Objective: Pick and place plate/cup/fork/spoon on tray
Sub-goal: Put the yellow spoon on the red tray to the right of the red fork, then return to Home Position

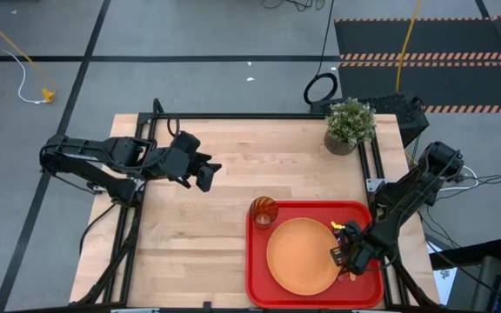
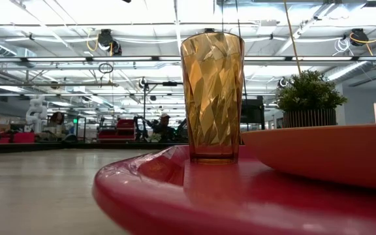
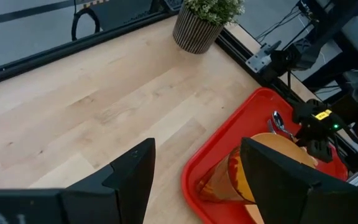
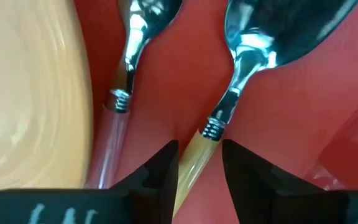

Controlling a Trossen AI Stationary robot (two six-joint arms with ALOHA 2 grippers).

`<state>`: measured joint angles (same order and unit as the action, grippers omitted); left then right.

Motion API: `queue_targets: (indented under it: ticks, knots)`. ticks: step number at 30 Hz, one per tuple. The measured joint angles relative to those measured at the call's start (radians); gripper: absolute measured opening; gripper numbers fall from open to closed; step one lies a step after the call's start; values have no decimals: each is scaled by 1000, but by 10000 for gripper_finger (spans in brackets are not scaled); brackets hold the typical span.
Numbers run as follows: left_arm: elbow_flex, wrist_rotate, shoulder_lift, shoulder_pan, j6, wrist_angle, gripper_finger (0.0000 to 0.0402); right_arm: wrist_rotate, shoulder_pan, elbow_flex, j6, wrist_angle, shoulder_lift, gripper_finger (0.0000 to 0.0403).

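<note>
I see the right gripper (image 1: 352, 253) low over the right side of the tray (image 1: 259, 283), just beside the right rim of the plate (image 1: 303, 255). In the right wrist view its two fingers (image 4: 160, 177) stand narrowly apart, one on each side of the orange handle of the spoon (image 4: 241, 93), but I cannot tell if they press the handle. The spoon lies flat on the red tray floor. The fork (image 4: 126, 87) with its pink-red handle lies beside it, between the spoon and the plate edge, and the two handles run almost parallel.

The plate sits in the middle of the tray, and the cup (image 1: 263, 211) stands upright in the far left corner of the tray, close to the plate. In the low view the cup (image 2: 212, 98) is near the tray rim (image 2: 149, 189).

The left gripper (image 1: 205, 171) hangs above the bare counter (image 1: 259, 156), well apart from the tray, with its fingers (image 3: 129, 180) partly open and nothing between them. A potted plant (image 1: 350, 125) stands at the far right corner of the counter.
</note>
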<state>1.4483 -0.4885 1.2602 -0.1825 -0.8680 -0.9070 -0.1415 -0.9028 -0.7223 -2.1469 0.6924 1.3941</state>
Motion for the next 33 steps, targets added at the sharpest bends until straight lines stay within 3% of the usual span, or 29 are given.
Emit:
queue_targets:
  ticks: [24,29,33]
  knots:
    - [0,1,0,0,10,0,237,-5,0,0,127,23,-44,116]
    - [0,1,0,0,83,0,237,67,0,1,137,47,-133,116]
    - [0,-6,0,0,227,0,237,201,0,1,163,61,-242,116]
